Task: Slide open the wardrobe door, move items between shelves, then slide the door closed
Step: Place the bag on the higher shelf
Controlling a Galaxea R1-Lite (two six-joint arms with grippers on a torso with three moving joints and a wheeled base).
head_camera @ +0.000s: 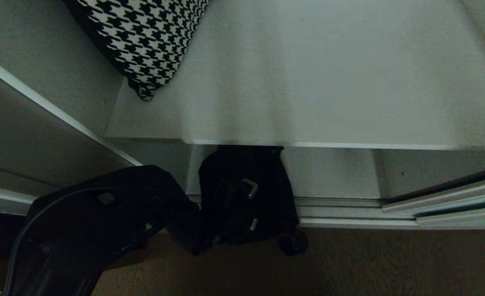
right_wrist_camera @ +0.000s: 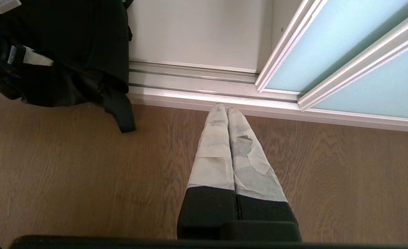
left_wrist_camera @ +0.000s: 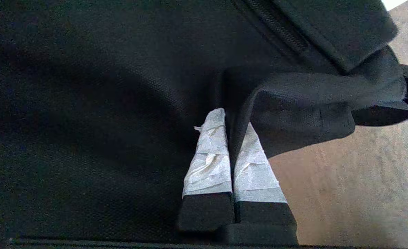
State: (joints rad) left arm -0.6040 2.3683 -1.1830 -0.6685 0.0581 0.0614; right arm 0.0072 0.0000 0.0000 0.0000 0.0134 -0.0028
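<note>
Left end effector: clamped on the black bag, below the upper shelf.
Advice: lift clear of the shelf edge first.
Right end effector: closed, empty, over the floor.

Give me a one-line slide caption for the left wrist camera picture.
Left gripper, its tape-wrapped fingers shut on a fold of large black textured-cloth bag, above the brown wood-grain floor.

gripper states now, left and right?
Left gripper: shut on the black bag.
Right gripper: shut, holding nothing, over the wood floor.
</note>
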